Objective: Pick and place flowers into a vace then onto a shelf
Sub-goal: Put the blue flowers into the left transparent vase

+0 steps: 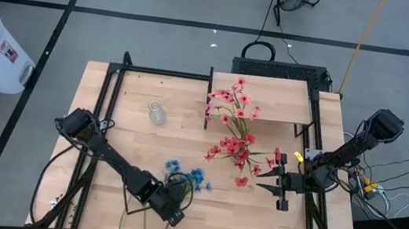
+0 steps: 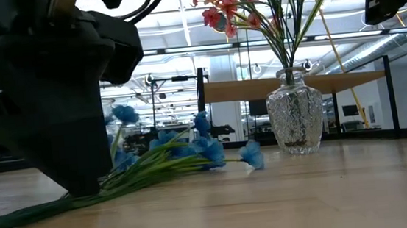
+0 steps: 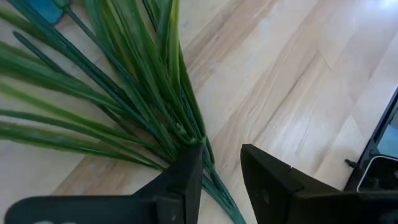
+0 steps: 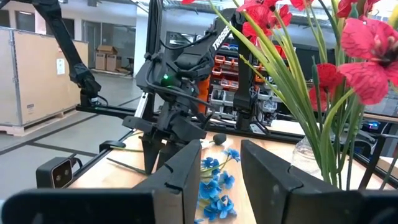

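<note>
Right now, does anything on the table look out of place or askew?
The blue flowers lie flat on the tabletop under the left gripper, not in the vase that holds the red-pink flowers.

Left hand (image 1: pixel 169 211) over blue bunch (image 1: pixel 184 177) stems; red flowers (image 1: pixel 238 131) by shelf (image 1: pixel 277 100), right hand (image 1: pixel 281 184) beside.

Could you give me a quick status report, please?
Left gripper open astride blue flowers' stems. Right gripper empty beside red flowers in vase. Nothing obstructing.
</note>
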